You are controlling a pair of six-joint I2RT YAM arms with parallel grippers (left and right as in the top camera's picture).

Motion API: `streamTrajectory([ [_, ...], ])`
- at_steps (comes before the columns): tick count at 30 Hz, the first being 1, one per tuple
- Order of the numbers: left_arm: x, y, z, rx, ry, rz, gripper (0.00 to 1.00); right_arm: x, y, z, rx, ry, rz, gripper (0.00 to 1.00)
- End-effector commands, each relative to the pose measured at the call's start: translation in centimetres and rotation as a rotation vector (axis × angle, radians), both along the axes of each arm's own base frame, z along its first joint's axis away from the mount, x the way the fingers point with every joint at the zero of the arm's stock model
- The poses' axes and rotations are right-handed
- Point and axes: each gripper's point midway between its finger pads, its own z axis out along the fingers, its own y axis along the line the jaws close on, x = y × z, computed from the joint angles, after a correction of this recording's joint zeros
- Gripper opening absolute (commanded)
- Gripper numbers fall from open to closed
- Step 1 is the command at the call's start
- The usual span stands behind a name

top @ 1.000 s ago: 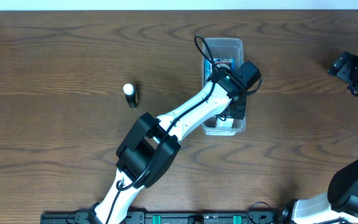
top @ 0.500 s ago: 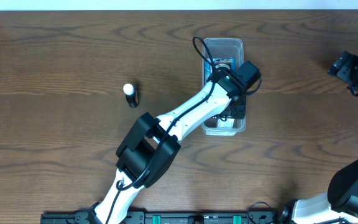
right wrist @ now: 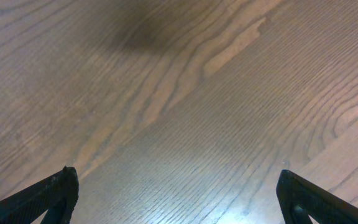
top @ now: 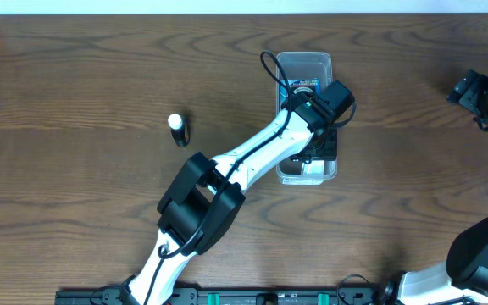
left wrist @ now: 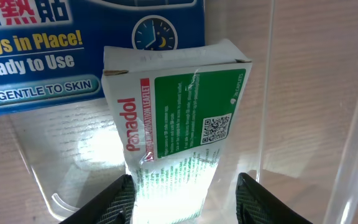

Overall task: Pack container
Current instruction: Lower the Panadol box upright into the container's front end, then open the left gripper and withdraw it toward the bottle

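While lowered into the container point(top: 307, 61) at the far middle of the tabletop point(top: 74, 212), straddled a green Panadol box point(left wrist: 179, 112) with the left gripper point(left wrist: 187, 199) spread, a blue patch pack point(left wrist: 42, 56) just behind. Held the right gripper point(right wrist: 179, 199) spread too, above wood well apart. Noted a white-capped bottle point(top: 177, 129) off to the container's left.

We read "Panadol" in red, running up the white side of the green box point(left wrist: 185, 106) at mid-frame in the left wrist view. A QR code point(left wrist: 215, 129) sat on its green face, and the white print beside it was too fine to read. On the blue pack point(left wrist: 36, 62) at upper left we read "ays in Place!", "Ready to Use" and "GENTLE TO SKIN". It also carried cut-off red Chinese characters and a clock sign point(left wrist: 154, 34).
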Motion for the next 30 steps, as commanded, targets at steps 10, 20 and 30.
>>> streamTrajectory([
  [10,1.2,1.8,0.3,0.004,0.004,-0.001,0.54,-0.2,-0.3,-0.5,-0.005,0.019,0.000,0.99],
  [20,1.8,2.0,4.1,-0.039,-0.071,-0.059,0.54,-0.2,-0.3,-0.5,-0.005,0.019,0.000,0.99],
  [30,2.9,4.7,12.7,-0.066,-0.269,-0.079,0.55,-0.2,-0.3,-0.5,-0.005,0.019,0.000,0.99],
])
